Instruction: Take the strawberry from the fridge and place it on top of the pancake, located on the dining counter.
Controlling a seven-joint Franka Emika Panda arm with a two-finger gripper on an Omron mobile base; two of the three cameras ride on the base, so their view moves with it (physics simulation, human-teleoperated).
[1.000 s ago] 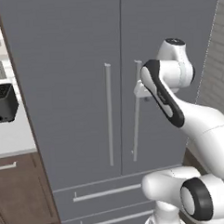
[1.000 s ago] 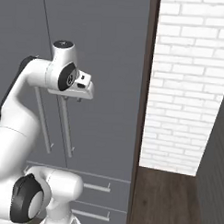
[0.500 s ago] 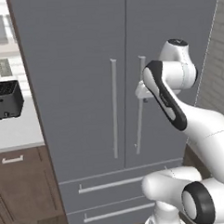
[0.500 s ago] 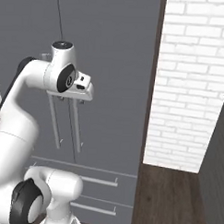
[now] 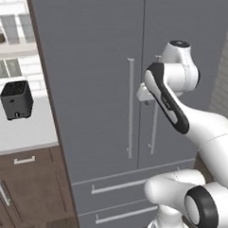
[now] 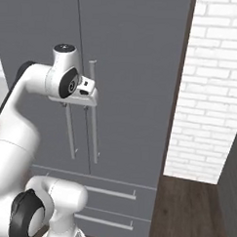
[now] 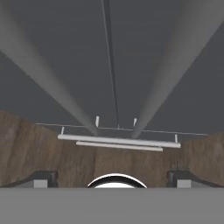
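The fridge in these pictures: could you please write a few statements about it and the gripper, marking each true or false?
1. Both upper doors of the fridge are shut. True.
2. The gripper is clamped on a door handle. False: its jaws stand open, gripping nothing.
3. Two drawers sit below the doors. True.
4. A toaster stands on the floor. False: it stands on the white counter left of the fridge.
5. The wall right of the fridge is brown wood. False: it is white brick.

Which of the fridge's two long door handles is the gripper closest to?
The right door's handle: the gripper sits right at its upper part, while the left door's handle stands clear.
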